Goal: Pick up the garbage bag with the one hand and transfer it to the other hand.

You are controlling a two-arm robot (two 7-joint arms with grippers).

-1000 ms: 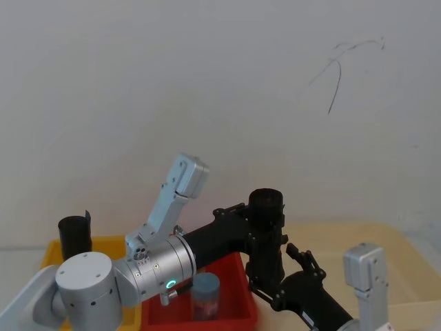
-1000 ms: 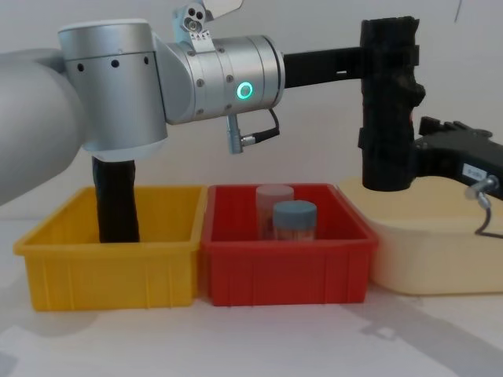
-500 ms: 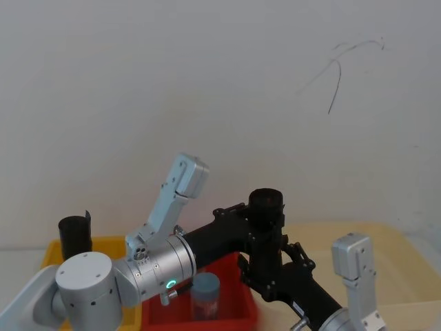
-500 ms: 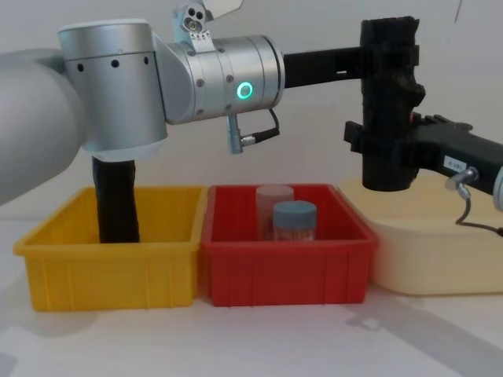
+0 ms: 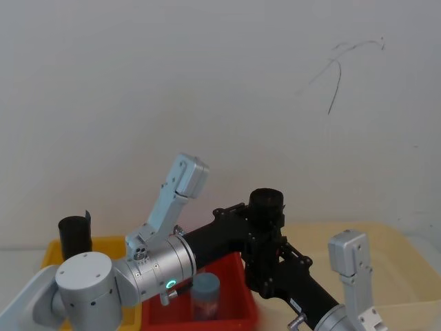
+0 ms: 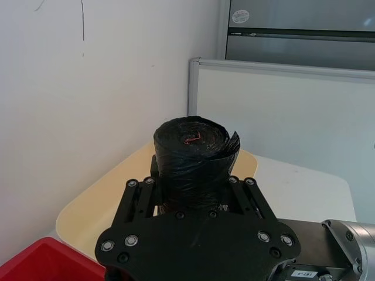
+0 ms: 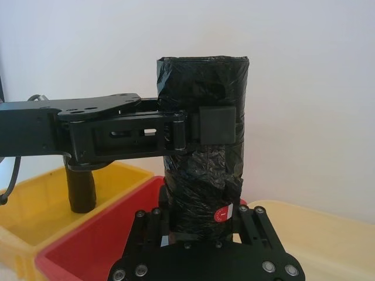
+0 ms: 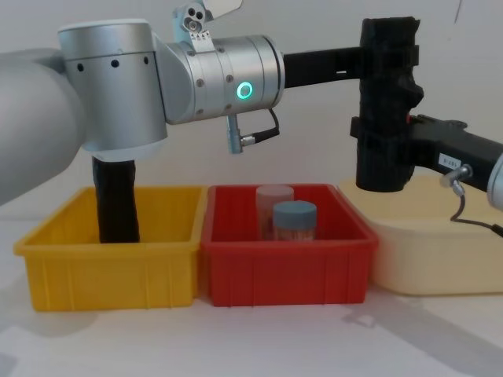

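The garbage bag (image 8: 385, 86), a thick black crinkled roll, hangs upright in the air above the gap between the red bin and the cream tray. My left gripper (image 8: 389, 67), on the silver arm with the green ring, is shut on its upper part; one pad (image 7: 217, 123) presses flat on the wrap. My right gripper (image 8: 381, 145) comes in from the right and is shut on the lower part of the bag (image 7: 205, 175), its fingers close against both sides. From the head the bag's top (image 5: 265, 203) shows above both grippers.
Below stand a yellow bin (image 8: 47, 271) holding a slim black tube (image 8: 116, 200), a red bin (image 8: 287, 279) with two lidded jars (image 8: 295, 220), and a cream tray (image 8: 432, 255) at the right. A white wall is close behind.
My right gripper has moved in from the right and its fingers have shut around the lower part of the bag. The left arm and the bag have stayed in place.
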